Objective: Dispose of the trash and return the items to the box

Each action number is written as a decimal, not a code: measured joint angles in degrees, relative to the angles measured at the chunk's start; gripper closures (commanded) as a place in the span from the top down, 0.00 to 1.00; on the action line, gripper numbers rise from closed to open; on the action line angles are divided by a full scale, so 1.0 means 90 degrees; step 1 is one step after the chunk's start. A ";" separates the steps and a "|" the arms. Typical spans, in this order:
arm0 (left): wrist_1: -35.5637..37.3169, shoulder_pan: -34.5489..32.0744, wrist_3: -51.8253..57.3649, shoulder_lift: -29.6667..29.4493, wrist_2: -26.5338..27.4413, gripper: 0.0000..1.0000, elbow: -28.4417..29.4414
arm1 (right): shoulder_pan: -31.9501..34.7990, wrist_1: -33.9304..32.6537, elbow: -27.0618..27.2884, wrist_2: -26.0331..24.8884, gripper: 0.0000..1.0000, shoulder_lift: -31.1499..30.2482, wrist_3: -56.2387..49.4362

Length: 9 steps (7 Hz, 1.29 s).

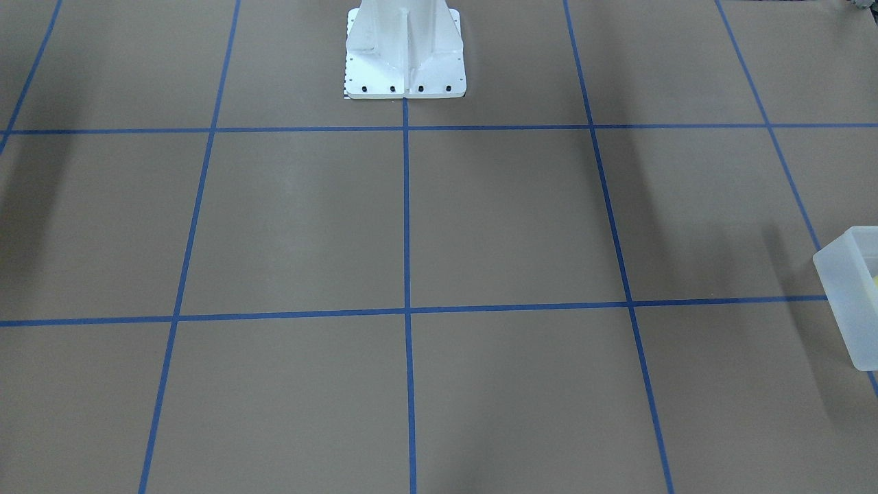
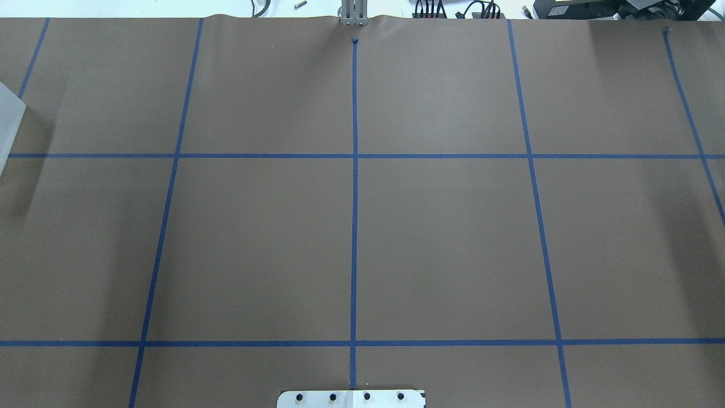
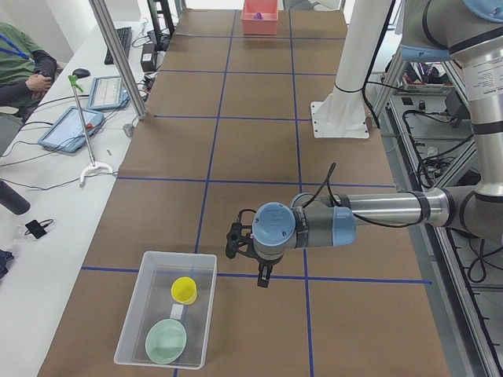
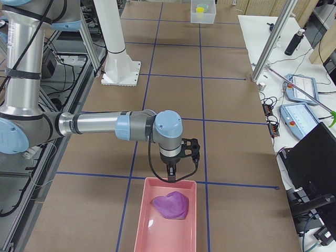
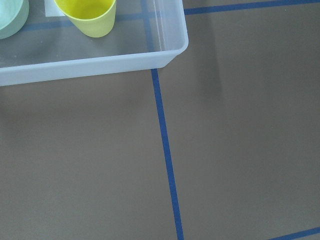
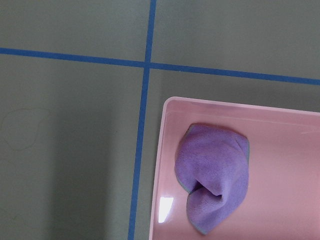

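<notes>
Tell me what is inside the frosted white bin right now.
The bin holds an upright yellow cup, a pale green bowl and a white patch between them. The floor under cup and bowl is see-through.

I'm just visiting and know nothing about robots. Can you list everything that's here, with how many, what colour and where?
table: one, brown with a blue tape grid, under everything.
box: one, frosted white, at the table's end on the robot's left.
cup: one, yellow, upright in the box.
bowl: one, pale green, in the box next to the cup.
tray: one, pink, at the table's end on the robot's right.
cloth: one, purple, crumpled in the tray.
tablets: two, on the side bench.
person: one, in green, seated at the bench.
pedestal: one, white, bolted at the table's robot-side edge, in the middle.
left gripper: one, black, beside the box; open or shut, cannot tell.
right gripper: one, black, at the tray's rim; cannot tell either.
</notes>
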 measured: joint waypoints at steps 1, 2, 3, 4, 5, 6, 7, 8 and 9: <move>0.0000 0.0000 0.0000 0.0000 0.0000 0.99 0.0003 | 0.0000 -0.0007 -0.0001 -0.0002 1.00 -0.0015 -0.0004; 0.0000 0.0000 0.0000 -0.0001 0.0000 0.99 0.0003 | 0.0000 0.0000 -0.0003 0.0001 1.00 -0.0052 -0.0007; 0.0000 0.0000 0.0000 -0.0003 0.0000 0.99 0.0004 | 0.0000 0.0027 -0.0003 0.0005 1.00 -0.0093 -0.0012; 0.0000 0.0000 0.0000 -0.0003 0.0000 0.99 0.0004 | 0.0000 0.0053 -0.0002 -0.0011 1.00 -0.0112 -0.0017; 0.0000 0.0000 0.0000 -0.0002 0.0000 0.99 0.0007 | 0.0000 0.0112 -0.0001 -0.0041 1.00 -0.0117 -0.0017; 0.0000 0.0000 0.0000 0.0000 0.0000 0.99 0.0010 | 0.0000 0.0204 -0.0006 -0.0044 1.00 -0.0102 0.0001; 0.0000 0.0000 0.0000 0.0000 0.0000 0.98 0.0010 | -0.0013 0.0359 -0.0031 -0.0033 1.00 -0.0016 0.0032; 0.0000 0.0000 0.0000 -0.0002 0.0002 0.99 0.0008 | -0.0033 0.0632 -0.0056 0.0014 1.00 0.0037 0.0047; 0.0000 0.0000 0.0000 -0.0014 0.0006 0.99 0.0007 | -0.0040 0.0956 -0.0077 0.0116 1.00 -0.0067 0.0031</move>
